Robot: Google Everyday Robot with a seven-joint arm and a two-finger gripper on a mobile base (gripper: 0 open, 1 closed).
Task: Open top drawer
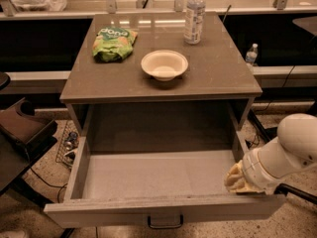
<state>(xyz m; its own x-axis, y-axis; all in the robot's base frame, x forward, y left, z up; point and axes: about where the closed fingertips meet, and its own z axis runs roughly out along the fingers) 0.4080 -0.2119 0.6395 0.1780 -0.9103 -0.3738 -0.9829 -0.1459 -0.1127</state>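
The top drawer (148, 175) is pulled far out of the grey cabinet and shows a plain, bare grey box inside. Its front panel (99, 216) runs along the bottom of the view, with a small dark bar handle (165, 223) at its centre. My white arm comes in from the right. My gripper (237, 179) sits at the drawer's front right corner, over the right side wall, wrapped in a tan covering.
On the cabinet top (218, 68) stand a cream bowl (164, 65), a green snack bag (114, 44) and a clear water bottle (194, 15). A dark chair (22, 128) stands at the left. Cables and a small bottle (251, 53) lie at the right.
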